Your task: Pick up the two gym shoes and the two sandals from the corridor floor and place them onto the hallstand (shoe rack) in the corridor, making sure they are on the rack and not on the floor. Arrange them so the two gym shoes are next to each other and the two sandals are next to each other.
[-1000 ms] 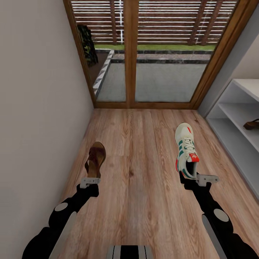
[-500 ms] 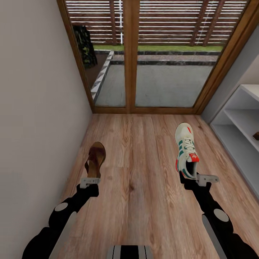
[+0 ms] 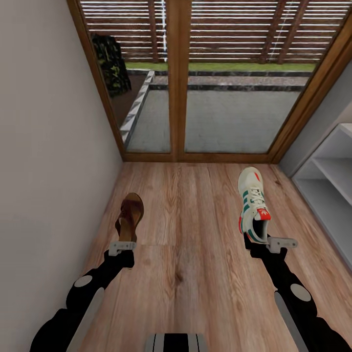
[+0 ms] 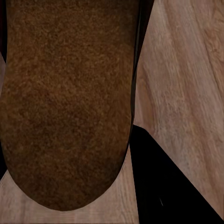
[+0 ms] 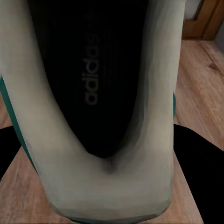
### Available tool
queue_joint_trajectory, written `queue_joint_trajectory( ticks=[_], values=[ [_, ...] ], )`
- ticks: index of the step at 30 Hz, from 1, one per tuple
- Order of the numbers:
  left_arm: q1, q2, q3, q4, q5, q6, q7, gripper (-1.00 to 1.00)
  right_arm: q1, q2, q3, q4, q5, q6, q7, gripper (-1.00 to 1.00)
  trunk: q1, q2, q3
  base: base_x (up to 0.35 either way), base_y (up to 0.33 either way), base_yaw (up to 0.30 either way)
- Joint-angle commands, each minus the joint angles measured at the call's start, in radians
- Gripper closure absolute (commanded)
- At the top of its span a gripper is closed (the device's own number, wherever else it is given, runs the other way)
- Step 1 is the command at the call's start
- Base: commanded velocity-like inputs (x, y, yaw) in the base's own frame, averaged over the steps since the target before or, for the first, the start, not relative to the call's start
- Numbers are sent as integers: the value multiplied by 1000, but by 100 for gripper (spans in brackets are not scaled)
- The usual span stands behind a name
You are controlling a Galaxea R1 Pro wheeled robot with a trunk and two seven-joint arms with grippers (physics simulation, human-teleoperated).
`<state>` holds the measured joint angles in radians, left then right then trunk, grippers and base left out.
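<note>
We see a sandal [image 3: 129, 216] of dark brown woven leather with a rounded, fuzzy footbed, its heel clamped in our left fingers [image 3: 121, 247] above the wood-grain plank floor [image 3: 195, 195]. Our right fingers [image 3: 270, 243] are clamped on the heel of 1 cream sneaker [image 3: 253, 204] with green stripes and a red tongue patch, toe pointing ahead. The white rack [image 3: 332, 190] stands at right, well apart.

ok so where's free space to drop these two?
The rack shelves at the right edge look bare where visible. The plank floor between sandal and gym shoe is open up to the glass door. Tightest: the strip between the sandal and the left wall.
</note>
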<state>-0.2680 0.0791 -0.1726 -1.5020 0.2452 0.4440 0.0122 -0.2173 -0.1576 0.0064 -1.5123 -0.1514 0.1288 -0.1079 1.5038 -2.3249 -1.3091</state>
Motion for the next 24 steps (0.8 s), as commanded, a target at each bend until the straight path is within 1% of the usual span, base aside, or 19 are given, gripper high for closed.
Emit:
queue_joint_trajectory(
  ticks=[1,24],
  values=[
    [0,1,-1,-1,2,5,0,100,0,-1,1,-2,-8,5,-5,100,0,0,-1,333,0,0],
    [0,-1,-1,-1,2,5,0,100,0,-1,3,0,0,3,-4,100,0,0,-1,333,0,0]
  ],
)
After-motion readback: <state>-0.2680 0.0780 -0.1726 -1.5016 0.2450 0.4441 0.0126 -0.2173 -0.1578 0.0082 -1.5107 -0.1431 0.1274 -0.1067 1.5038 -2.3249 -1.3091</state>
